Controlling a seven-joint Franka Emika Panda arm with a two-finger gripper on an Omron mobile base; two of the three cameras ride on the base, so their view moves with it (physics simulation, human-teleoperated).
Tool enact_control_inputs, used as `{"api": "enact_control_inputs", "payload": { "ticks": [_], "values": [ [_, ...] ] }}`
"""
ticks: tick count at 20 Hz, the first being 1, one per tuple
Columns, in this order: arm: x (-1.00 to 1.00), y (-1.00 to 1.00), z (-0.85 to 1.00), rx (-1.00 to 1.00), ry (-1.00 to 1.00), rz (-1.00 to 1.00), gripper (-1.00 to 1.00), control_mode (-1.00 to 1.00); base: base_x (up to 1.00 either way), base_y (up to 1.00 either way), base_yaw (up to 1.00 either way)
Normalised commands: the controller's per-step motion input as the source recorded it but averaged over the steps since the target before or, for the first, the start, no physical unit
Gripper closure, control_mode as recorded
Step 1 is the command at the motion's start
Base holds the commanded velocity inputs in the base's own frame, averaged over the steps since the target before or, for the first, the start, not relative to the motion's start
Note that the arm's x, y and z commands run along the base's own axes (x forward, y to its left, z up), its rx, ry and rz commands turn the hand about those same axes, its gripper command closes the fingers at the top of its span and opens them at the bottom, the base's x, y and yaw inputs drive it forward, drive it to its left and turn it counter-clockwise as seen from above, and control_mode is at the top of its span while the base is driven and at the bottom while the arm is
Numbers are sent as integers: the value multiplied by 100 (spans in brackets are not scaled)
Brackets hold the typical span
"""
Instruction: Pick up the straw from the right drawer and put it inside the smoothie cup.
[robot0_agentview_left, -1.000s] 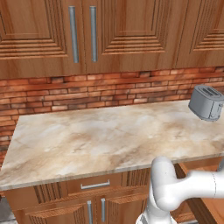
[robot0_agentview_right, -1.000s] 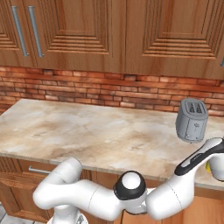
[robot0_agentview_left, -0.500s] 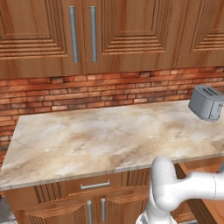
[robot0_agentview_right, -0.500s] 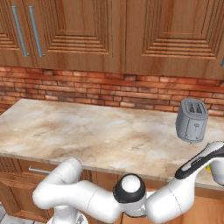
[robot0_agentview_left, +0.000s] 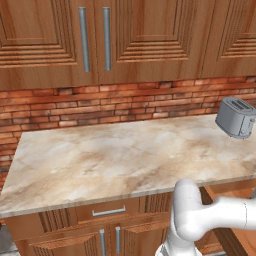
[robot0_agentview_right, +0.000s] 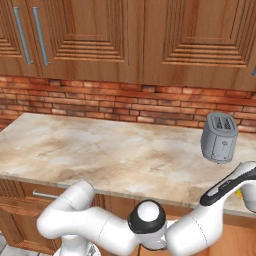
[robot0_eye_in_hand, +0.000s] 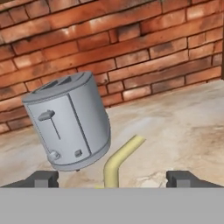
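The yellow bent straw (robot0_eye_in_hand: 118, 162) is seen rising between the widely parted finger tips of the gripper (robot0_eye_in_hand: 111, 180) above the counter's (robot0_agentview_left: 125, 155) right end near the toaster (robot0_eye_in_hand: 70, 127), whether gripped cannot be told; insertion into the cup is judged done.

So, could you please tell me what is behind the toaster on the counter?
Behind the toaster runs the red brick wall, rising from the marble counter. The bent yellow straw rises in front, between the fingertips. The toaster's body covers the bricks and counter strip directly behind it.
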Motion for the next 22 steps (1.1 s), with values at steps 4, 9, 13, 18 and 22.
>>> {"api": "enact_control_inputs", "payload": {
  "ticks": [4,9,13,18,22],
  "values": [
    [-24,1,38,0,0,-11,-100,-100,0,0,0],
    [-29,0,37,0,0,-13,-100,-100,0,0,0],
    [-35,8,41,0,0,-16,-100,-100,0,0,0],
    [-43,44,48,0,0,-20,-100,-100,0,0,0],
    [-37,95,36,-3,0,-21,-100,-100,0,0,0]
  ]
}}
